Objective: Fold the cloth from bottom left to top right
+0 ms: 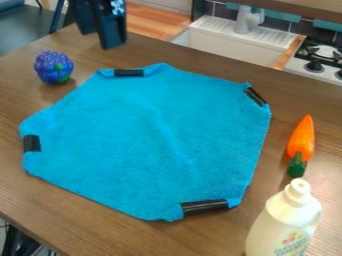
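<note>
I see a white sink (pixel 227 46) beyond the brown table (pixel 40 200). Right of the sink I have a stove (pixel 327 73); left, wood flooring (pixel 157 21).

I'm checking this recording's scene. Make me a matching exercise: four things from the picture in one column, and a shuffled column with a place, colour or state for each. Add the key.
Column one
1. Cloth
2. Bumpy berry-like toy
3. Carrot toy
4. Bottle

Column two
A. Orange, with a green end
B. Pale, standing at the lower right of the view
C. Blue-purple, at the upper left of the view
D. Spread out in the middle of the view

Right pairs
1-D, 2-C, 3-A, 4-B
</note>
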Controlling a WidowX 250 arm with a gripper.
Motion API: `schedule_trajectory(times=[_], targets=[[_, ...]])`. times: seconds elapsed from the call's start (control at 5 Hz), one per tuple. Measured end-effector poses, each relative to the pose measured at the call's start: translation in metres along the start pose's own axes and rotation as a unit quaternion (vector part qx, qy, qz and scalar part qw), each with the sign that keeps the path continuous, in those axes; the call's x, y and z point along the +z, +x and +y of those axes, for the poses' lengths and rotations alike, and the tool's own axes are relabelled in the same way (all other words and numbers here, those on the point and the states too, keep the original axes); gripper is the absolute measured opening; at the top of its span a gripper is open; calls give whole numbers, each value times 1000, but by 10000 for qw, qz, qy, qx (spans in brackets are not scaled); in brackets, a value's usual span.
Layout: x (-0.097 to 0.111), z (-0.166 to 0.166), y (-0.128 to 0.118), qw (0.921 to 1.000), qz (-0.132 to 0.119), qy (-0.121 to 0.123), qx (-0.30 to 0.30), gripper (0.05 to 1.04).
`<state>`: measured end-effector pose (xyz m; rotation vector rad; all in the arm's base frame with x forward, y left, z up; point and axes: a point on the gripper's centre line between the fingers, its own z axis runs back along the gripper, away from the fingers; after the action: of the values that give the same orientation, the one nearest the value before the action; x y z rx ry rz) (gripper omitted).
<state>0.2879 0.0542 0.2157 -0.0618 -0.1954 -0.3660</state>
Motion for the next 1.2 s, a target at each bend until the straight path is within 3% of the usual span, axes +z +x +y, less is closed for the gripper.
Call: schedule_trajectory(times=[0.2,0.4,0.6,0.8,1.2], targets=[[-10,2,-20,9966,5,121,811,1000],[-14,12,-50,9863,-298,189,1612,1000],[-30,21,-78,9746,-448,123,2192,1000],[-48,29,-103,9555,-625,137,2879,1000],[-78,32,-124,9235,-846,233,3735,1000]])
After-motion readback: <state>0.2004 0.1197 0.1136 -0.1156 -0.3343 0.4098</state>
